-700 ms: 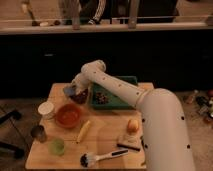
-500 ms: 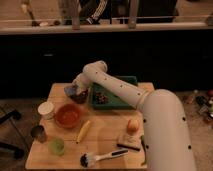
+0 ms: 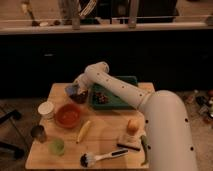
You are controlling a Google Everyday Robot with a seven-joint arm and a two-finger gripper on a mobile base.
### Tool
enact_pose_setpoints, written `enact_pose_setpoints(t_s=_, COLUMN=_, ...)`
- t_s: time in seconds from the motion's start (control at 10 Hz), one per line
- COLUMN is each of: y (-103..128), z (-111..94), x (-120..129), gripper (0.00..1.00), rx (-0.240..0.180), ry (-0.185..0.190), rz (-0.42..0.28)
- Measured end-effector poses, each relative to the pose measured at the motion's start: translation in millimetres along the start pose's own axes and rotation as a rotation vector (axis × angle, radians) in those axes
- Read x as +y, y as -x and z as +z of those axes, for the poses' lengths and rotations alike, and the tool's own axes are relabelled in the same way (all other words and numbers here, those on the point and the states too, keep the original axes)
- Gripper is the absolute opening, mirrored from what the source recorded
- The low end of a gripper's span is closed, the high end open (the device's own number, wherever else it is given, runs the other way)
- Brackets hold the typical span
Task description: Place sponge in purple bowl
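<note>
Almost nothing has moved since the earlier frames: the claw (image 3: 76,91) remains low over the purple bowl (image 3: 79,97) at eleven o'clock on the tabletop (image 3: 107,137). From the near edge outward, a brush (image 3: 99,158) lies at six o'clock, a green cup (image 3: 56,146) at eight, a banana (image 3: 83,131) near the middle, a red bowl (image 3: 68,115) at nine and a green tray (image 3: 120,97) at one, just beside the purple bowl. The claw stands wide open, but I cannot tell whether it holds anything, and the sponge cannot be picked out apart from claw and bowl.
</note>
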Motion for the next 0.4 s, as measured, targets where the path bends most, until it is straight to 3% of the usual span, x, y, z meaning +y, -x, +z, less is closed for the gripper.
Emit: enact_pose_setpoints(t_s=0.4, y=0, z=-26, x=-9, gripper=0.8, rx=0.03, ry=-0.051, rz=-0.013)
